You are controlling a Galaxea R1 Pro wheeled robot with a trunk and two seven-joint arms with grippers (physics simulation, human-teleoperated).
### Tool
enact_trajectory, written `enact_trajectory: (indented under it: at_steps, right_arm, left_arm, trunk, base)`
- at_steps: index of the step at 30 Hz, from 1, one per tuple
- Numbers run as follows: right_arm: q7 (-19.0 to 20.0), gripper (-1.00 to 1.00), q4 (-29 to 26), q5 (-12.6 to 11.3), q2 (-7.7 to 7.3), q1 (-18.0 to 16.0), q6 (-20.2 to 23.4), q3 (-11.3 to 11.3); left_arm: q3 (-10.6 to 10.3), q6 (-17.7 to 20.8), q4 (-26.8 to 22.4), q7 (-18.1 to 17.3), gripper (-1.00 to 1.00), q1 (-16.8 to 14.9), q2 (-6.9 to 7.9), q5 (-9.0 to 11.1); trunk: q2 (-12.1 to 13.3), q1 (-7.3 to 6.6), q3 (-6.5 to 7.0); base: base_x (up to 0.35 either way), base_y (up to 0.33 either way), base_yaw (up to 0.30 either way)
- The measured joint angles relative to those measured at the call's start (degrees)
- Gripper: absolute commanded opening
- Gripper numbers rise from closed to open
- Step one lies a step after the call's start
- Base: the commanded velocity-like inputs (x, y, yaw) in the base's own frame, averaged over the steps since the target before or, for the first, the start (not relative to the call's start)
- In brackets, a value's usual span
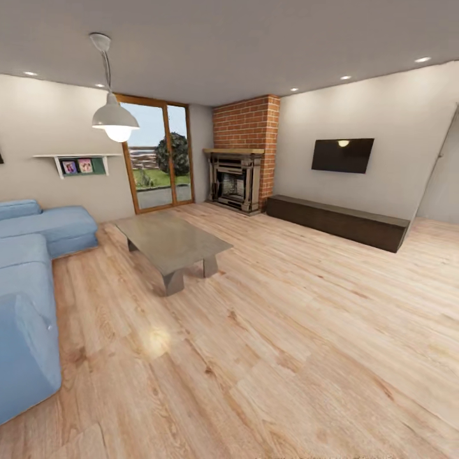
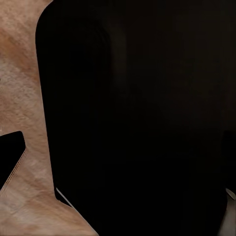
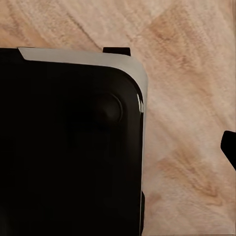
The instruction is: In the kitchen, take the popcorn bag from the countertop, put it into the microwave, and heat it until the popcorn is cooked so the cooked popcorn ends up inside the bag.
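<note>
So no popcorn bag or microwave to place yet, the head view is looking across a living room. Wood floor (image 1: 287, 344) everywhere, a low grey coffee table (image 1: 172, 242) sitting near the blue sofa (image 1: 29, 299). Behind that there's a brick fireplace (image 1: 239, 172) in the corner, a glass door (image 1: 156, 156) beside it, a dark TV (image 1: 342, 155) on the wall above a long low cabinet (image 1: 338, 222), and 1 white pendant lamp (image 1: 115, 118). Both wrist views are mostly a black robot body (image 3: 64, 152) over the floor, with dark bits at the edges. Can't tell whether either gripper is apart or together.
</note>
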Motion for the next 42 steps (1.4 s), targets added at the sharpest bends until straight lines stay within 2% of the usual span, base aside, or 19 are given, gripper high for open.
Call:
enact_trajectory:
  at_steps: [42]
  right_arm:
    - [0.00, 1.00, 0.00, 0.00, 0.18, -0.03, 0.01, -0.03]
  left_arm:
    - [0.00, 0.04, 0.01, 0.00, 1.00, 0.00, 0.05, 0.01]
  trunk:
    - [0.00, 0.00, 0.05]
  base:
    - [0.000, 0.000, -0.297]
